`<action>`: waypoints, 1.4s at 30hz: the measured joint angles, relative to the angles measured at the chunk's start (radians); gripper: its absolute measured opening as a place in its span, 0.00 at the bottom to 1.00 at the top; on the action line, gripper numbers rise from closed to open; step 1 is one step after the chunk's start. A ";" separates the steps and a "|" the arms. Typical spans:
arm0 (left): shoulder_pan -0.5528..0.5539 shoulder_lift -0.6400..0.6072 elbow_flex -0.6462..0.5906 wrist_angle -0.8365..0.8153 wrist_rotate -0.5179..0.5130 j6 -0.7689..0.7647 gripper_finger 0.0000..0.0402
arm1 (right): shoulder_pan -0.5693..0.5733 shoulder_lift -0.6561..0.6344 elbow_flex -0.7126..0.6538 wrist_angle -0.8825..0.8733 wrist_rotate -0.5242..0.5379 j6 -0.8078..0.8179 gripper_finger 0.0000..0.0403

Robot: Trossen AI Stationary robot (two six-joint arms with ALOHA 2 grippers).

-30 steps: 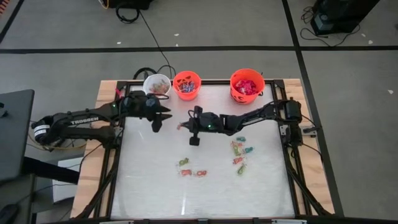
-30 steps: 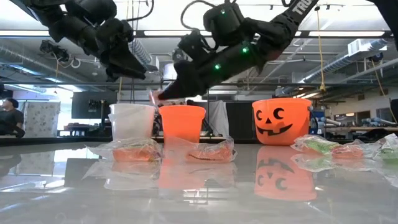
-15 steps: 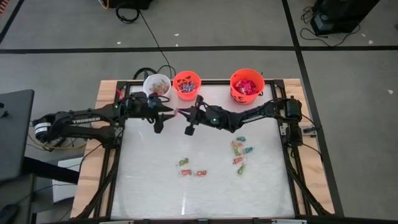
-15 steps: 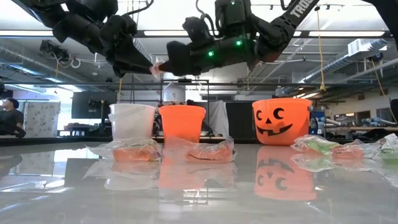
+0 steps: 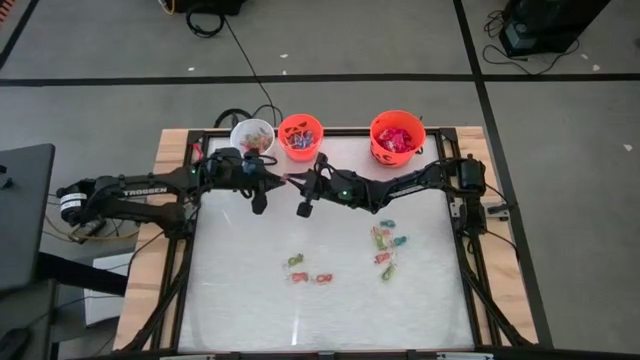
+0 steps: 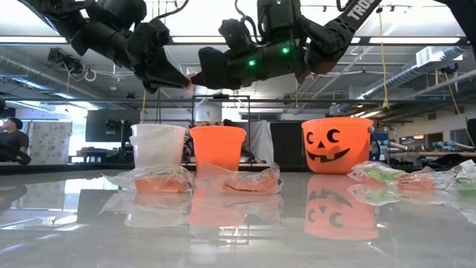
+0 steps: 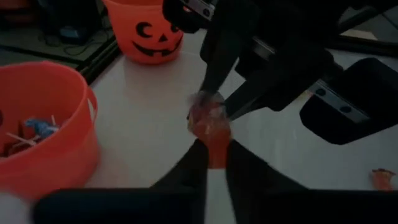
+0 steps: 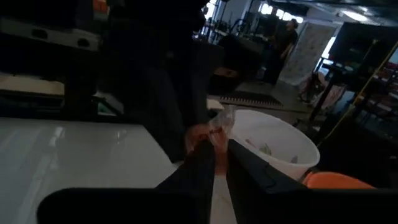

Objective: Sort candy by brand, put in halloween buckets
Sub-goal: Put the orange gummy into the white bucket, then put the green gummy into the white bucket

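A small orange-red wrapped candy [image 7: 211, 132] hangs in the air between my two grippers, above the table in front of the white bucket [image 5: 252, 136] and the small orange bucket [image 5: 300, 135]. My left gripper [image 5: 270, 181] reaches it from the table's left and is shut on it. My right gripper [image 5: 293, 181] comes level from the right, its fingertips also closed on the candy. The larger orange bucket [image 5: 397, 135] with the black face stands at the far right. More candy [image 5: 310, 271] lies loose on the table. My left gripper pinches the candy's orange body [image 7: 212, 146] between its two fingertips, coming from the table's left and slanting slightly down. The candy is lifted clear of the table. My right gripper pinches the candy's other end, the crinkled clear wrapper [image 7: 202, 102], between its fingertips [image 8: 200, 152]. The fingers come level from the table's right. The candy stays in the air between both grippers.
All three buckets stand in a row along the far edge, with sweets inside. A second group of candy [image 5: 388, 248] lies right of centre. The near third of the white tabletop [image 5: 250, 310] is bare. A person [image 6: 10, 138] sits far off in the room.
My right gripper has risen with the candy, tipped up to level and gone toward the table's far edge, up to my left gripper. My left gripper, open a second ago, has shut on the candy. The candy is now held from both sides.
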 joint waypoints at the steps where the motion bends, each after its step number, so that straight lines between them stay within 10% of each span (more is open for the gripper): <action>1: 0.003 -0.002 0.000 -0.009 -0.001 -0.003 0.08 | 0.000 -0.001 0.000 -0.012 -0.001 0.004 0.14; 12: 0.133 -0.092 0.072 -0.323 -0.275 -0.003 0.06 | 0.031 -0.012 0.001 -0.457 -0.302 0.395 0.35; 18: 0.270 -0.082 0.081 -0.352 -0.400 -0.075 0.07 | 0.108 -0.003 0.000 -0.485 -0.295 0.414 0.38; 31: 0.427 -0.076 0.080 -0.363 -0.284 -0.005 0.58 | 0.188 0.000 0.000 -0.485 -0.359 0.229 0.50; 42: 0.207 -0.076 0.080 -0.456 -0.003 -0.027 0.62 | 0.237 0.107 0.000 -0.408 -0.371 0.174 0.63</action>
